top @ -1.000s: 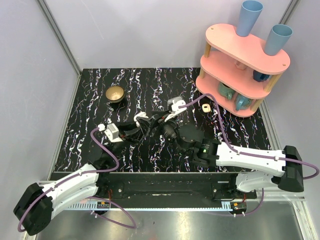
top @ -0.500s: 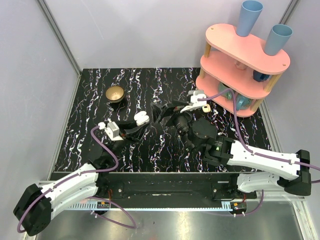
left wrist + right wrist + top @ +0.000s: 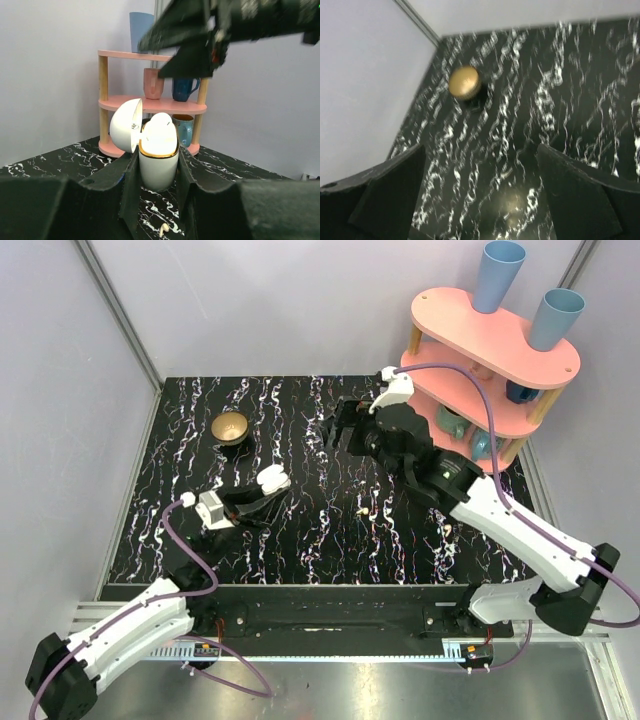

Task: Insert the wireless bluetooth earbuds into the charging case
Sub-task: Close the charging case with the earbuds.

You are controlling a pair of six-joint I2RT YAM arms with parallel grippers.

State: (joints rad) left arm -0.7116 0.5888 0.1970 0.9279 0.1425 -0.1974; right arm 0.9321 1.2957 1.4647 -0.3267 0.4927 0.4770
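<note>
My left gripper [image 3: 157,172] pinched the open white egg-shaped case [image 3: 158,150], and I think my spread, empty right gripper [image 3: 480,172] next had to reach the tiny cream earbud [image 3: 362,510] at its 6 o'clock.

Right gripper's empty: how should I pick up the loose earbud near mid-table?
Come straight down on the earbud with the right gripper open and pinch across its body: it lies low and alone on the tabletop, so a top approach looks best. Its stem direction is too small to tell.
</note>
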